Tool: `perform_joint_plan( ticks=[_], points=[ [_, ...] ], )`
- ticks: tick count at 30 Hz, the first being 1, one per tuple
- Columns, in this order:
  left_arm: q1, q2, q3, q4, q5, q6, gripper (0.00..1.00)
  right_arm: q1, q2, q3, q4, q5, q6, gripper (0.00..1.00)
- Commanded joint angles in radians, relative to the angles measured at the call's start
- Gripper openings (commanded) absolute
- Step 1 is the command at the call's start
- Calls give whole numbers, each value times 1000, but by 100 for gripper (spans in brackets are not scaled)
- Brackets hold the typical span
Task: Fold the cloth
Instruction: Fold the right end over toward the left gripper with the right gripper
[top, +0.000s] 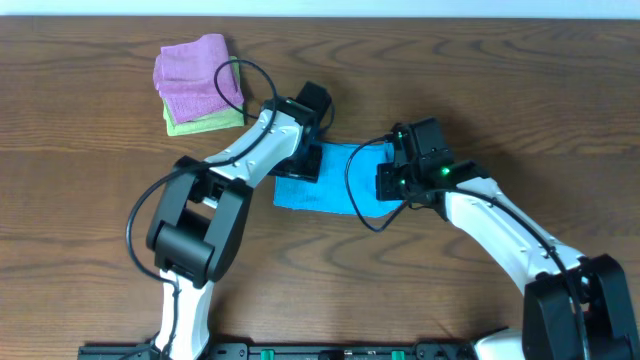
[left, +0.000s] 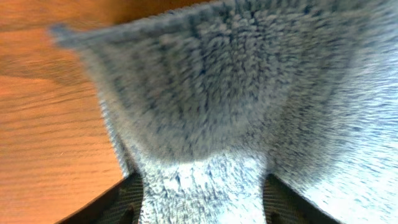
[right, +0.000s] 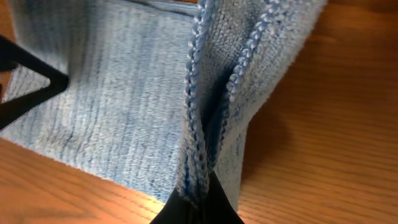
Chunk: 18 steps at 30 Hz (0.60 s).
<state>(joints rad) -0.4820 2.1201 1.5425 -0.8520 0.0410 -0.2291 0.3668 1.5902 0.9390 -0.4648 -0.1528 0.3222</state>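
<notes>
The sky-blue cloth (top: 330, 185) lies partly folded on the wooden table between my two grippers. My left gripper (top: 305, 160) is at its left end. In the left wrist view the cloth (left: 224, 81) rises in a tent shape, narrows between the two fingers of the left gripper (left: 203, 190) and is not gripped there. My right gripper (top: 392, 180) is at the cloth's right end. In the right wrist view the right gripper (right: 198, 204) is shut on two stitched edges of the cloth (right: 124, 106), held up off the table.
A pink folded cloth (top: 195, 75) lies on a light green folded cloth (top: 205, 124) at the back left, close behind the left arm. Bare wooden table (top: 500, 90) surrounds the blue cloth.
</notes>
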Motion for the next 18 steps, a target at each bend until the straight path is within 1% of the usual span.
perform_joint_plan(
  ticks=[1, 6, 8, 13, 18],
  points=[
    [10, -88, 18, -2, -26, 5, 65, 24, -10, 48, -3, -13, 22, 1],
    [45, -156, 19, -13, -51, 4, 67, 55, -10, 93, -3, -13, 22, 1],
    [69, -183, 18, -26, -51, 5, 68, 71, -10, 97, 2, -13, 51, 1],
    [111, -213, 18, -69, -51, 4, 67, 109, -10, 97, 15, -11, 74, 1],
    [156, -233, 18, -109, -51, 9, 66, 148, -10, 97, 74, -9, 113, 1]
  ],
)
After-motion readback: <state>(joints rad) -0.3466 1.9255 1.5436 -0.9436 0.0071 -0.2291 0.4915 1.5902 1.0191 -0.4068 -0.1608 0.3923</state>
